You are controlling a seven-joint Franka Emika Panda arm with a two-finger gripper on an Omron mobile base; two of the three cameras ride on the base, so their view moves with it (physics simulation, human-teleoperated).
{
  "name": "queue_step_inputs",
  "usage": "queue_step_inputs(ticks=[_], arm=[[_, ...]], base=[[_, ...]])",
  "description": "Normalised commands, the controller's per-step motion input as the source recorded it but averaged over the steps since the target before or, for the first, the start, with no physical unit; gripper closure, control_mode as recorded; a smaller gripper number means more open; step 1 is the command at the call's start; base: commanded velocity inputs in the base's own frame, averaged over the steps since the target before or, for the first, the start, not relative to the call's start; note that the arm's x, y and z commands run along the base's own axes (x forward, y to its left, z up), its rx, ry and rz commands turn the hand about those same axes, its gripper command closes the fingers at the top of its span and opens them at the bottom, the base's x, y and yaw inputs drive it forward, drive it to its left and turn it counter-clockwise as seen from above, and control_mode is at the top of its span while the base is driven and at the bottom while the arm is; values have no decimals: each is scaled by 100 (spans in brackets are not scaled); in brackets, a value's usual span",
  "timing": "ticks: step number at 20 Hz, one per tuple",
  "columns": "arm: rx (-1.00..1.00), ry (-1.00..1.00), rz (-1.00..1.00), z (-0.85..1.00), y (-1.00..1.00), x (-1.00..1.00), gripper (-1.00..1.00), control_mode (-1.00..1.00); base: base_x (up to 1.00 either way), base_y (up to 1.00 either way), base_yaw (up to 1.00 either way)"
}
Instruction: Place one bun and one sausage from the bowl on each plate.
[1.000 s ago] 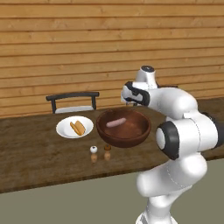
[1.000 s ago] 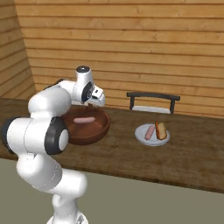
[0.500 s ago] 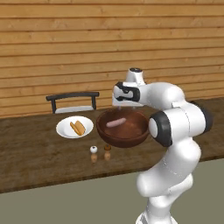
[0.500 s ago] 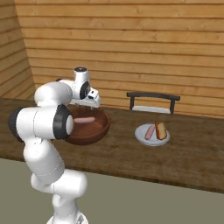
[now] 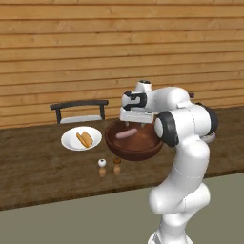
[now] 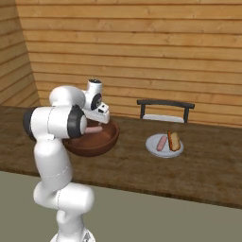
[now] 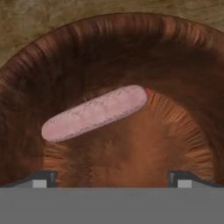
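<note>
Left base view recorded, largest first: one dark wooden tabletop (image 5: 43, 176) running the width of the scene before a plank wall; one white arm, reaching forward from its base, with the hand (image 5: 137, 125) held above the bowl and pointing down into it. One bowl (image 5: 135, 143), deep, round, reddish-brown wood, stood on the tabletop. One dark chair back (image 5: 79, 106) stood behind the tabletop. One white plate (image 5: 81, 138), to the left of the bowl and apart from it, bore one bun (image 5: 86, 139). One pink sausage in the bowl (image 7: 94, 113) lay slantwise on the bowl floor. Two small shakers (image 5: 109, 167) stood close together in front of the bowl. Hand view: fingertips (image 7: 43, 179) spread wide apart, gripping nothing.
</note>
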Motion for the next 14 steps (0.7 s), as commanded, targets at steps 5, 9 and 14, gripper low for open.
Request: queue_step_inputs(ticks=[5, 9, 14], arm=[[5, 10, -10, -40, 17, 17, -100, -100], [-2, 24, -13, -16, 25, 18, -100, -100], [-2, 17, -8, -43, 2, 3, -100, -100]], base=[[0, 0, 0], [0, 0, 0], [0, 0, 0]])
